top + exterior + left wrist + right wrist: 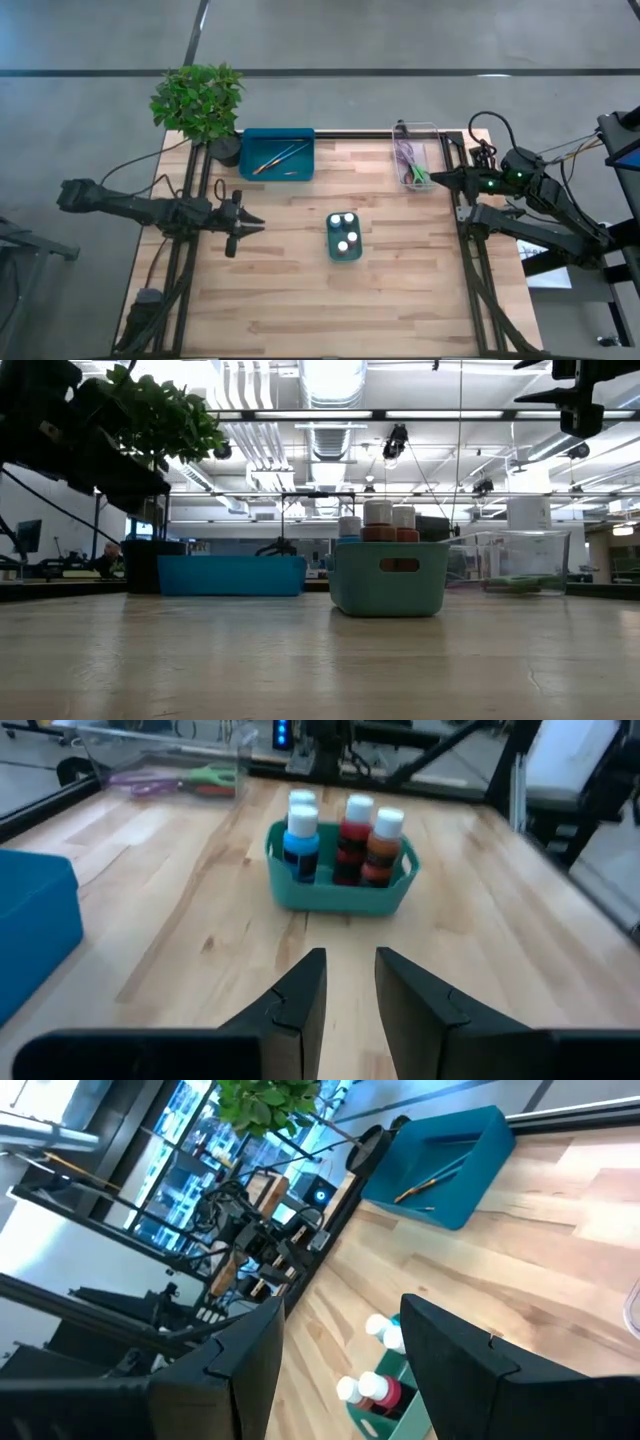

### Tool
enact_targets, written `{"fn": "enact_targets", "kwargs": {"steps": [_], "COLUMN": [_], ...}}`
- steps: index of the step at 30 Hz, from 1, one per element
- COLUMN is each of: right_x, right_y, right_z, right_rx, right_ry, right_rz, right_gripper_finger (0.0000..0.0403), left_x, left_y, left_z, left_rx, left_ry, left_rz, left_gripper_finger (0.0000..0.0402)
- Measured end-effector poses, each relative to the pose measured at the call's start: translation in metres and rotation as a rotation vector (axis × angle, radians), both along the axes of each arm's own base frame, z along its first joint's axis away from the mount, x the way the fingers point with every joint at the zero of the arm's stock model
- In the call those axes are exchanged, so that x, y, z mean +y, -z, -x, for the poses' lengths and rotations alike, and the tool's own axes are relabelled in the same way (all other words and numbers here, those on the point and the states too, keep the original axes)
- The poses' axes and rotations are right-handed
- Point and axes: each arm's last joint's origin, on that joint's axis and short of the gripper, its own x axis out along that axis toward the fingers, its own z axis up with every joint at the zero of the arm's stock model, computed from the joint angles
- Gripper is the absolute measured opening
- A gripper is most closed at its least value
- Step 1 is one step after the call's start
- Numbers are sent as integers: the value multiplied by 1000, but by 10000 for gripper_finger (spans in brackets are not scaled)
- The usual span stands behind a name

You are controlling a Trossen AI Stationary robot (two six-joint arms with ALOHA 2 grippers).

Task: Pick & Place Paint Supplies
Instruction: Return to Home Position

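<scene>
Pale wooden slatted tabletop, bright open workshop behind it with strip lights and ducts overhead. Four white-capped paint pots stand in a small teal tub mid-table, labels too small to read. Thin brushes lie in the blue rectangular tray beside a leafy green plant. Purple and green scissors lie in the clear plastic bin. The left gripper hovers with fingers parted and empty. The right gripper is beside the bin, partly open and empty.

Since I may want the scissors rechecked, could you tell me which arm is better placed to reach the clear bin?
Likely the right arm: the right hand, open, hovers by the clear bin holding the scissors, while the left hand is across the table, beyond the teal pot tray.
</scene>
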Motion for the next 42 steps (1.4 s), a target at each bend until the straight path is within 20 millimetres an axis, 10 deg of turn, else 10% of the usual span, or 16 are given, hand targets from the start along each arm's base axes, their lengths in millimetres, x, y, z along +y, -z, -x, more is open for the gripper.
{"fn": "enact_targets", "kwargs": {"steps": [42], "right_x": [-6], "right_y": [2], "right_z": [-8], "right_rx": [41], "right_ry": [51], "right_rz": [-20], "right_gripper_finger": [199], "left_x": [9], "left_y": [-3], "left_z": [27], "left_rx": [-212], "left_ry": [73], "left_rz": [-103], "left_gripper_finger": [98]}}
